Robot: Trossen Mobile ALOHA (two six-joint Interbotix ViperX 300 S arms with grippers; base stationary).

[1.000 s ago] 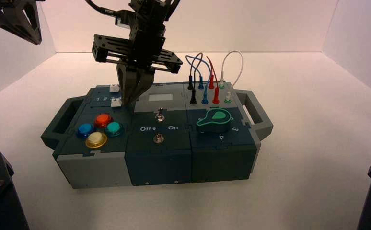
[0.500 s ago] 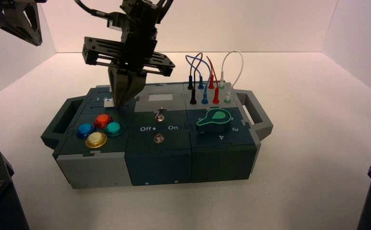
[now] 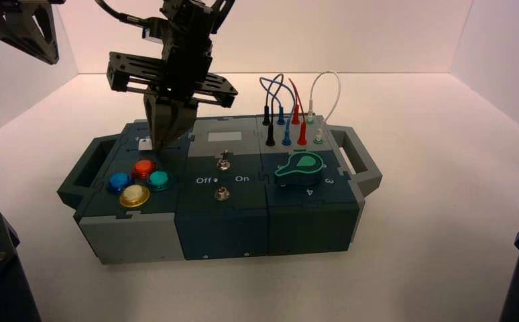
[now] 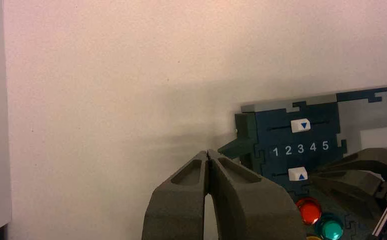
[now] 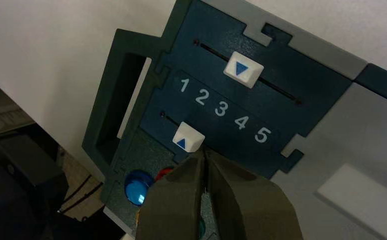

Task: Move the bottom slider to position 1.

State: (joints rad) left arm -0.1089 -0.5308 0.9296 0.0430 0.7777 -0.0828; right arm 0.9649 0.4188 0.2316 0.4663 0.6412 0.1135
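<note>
Bottom slider (image 5: 188, 137), a small white knob with a blue triangle, sits on its thin dark track at the box's rear left corner, just above the cluster of round coloured buttons. In the right wrist view it lies between the printed digits 2 and 3; position 1 (image 5: 183, 85) is the end digit of the white 1 2 3 4 5 row, toward the box's left handle. The top slider (image 5: 243, 69) rests on the other side of that row, near 3 and 4. The right gripper (image 5: 204, 156) has its fingers pressed together with nothing between them, their tips just beside the knob's edge on the side facing 5; whether they touch it I cannot tell. In the high view this gripper (image 3: 165, 137) points down over the slider panel of the box (image 3: 223, 221). The left gripper (image 4: 209, 156), fingers also closed and empty, hangs off the box's left side, above the white table (image 4: 106, 100).
</note>
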